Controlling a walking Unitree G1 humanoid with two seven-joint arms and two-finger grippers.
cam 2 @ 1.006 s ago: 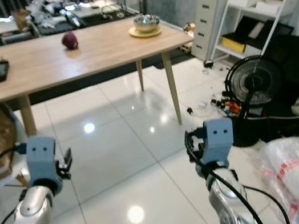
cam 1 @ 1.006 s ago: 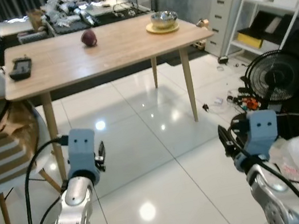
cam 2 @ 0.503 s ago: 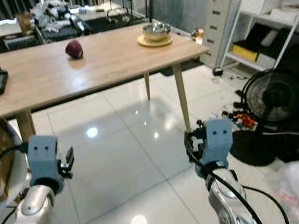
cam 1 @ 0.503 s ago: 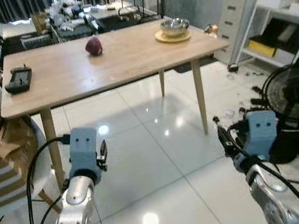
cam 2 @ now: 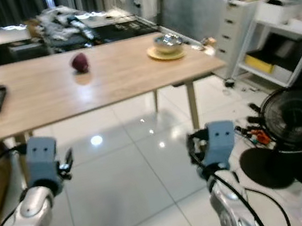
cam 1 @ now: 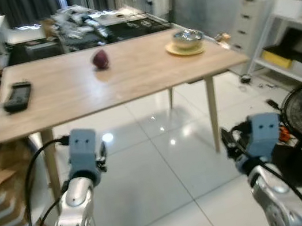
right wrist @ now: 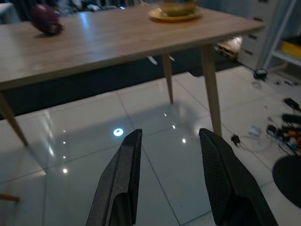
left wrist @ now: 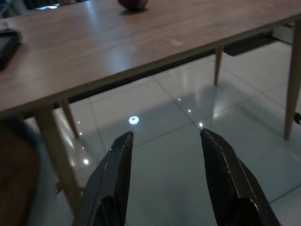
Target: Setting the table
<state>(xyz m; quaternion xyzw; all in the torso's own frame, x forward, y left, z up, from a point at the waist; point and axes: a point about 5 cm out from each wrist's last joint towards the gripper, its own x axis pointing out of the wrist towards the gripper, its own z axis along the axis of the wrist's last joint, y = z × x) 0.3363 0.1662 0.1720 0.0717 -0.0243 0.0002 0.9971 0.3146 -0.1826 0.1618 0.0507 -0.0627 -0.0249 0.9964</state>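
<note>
text: none legible | labels: none | signs: none

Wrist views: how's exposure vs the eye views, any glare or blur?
Both wrist views are darker than the eye views. Left wrist view: open left claw sharp, ceiling-light glints on the glossy white tiled floor. Right wrist view: open right claw sharp, dark red round fruit soft. Left eye view: light wooden table slightly motion-blurred.

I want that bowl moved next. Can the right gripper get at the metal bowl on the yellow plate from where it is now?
Probably not yet. The right gripper is open, at about table height over the floor, short of the table; the metal bowl sits far across it.
</note>
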